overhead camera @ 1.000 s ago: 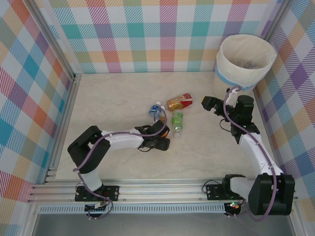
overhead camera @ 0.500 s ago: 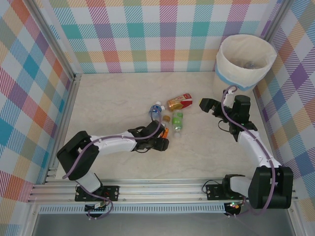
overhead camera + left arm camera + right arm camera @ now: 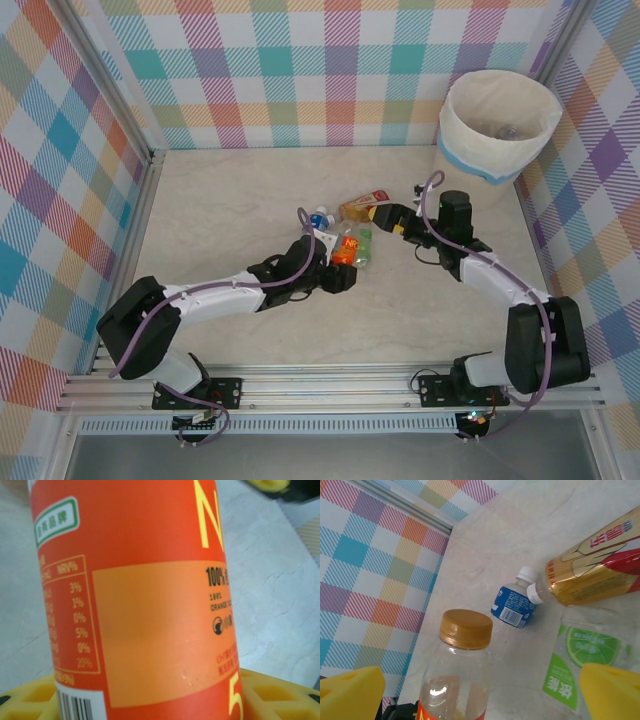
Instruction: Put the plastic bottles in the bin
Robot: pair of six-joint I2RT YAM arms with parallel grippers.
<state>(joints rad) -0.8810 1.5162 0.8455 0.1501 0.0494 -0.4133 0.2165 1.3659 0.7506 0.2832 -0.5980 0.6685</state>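
Two arms reached from the near edge of the marble-look table (image 3: 230, 200) toward its middle. Nearest, the left gripper (image 3: 338, 274) was pinched on an orange-labelled bottle (image 3: 150, 605). In the left wrist view the label stood between the yellow finger pads (image 3: 30, 697), which pressed against its sides. Seen from the right wrist, this bottle stood upright, clear above the label, with a brown cap (image 3: 466, 628). Just beyond it a green lime-labelled bottle (image 3: 362, 246) lay on the table, close beside the held one. Farther on lay a blue-labelled bottle (image 3: 320, 218) with a white cap and, to its right, a gold-and-red bottle (image 3: 362, 206), their capped ends near each other. The right gripper (image 3: 386, 217) hovered just right of the gold-and-red bottle, its yellow fingertips (image 3: 350, 692) spread wide apart. Farthest, in the back right corner by the plaid wall (image 3: 330, 70), stood the bin (image 3: 480, 135), lined in cream-white with a light blue band around it, well apart from all four bottles.
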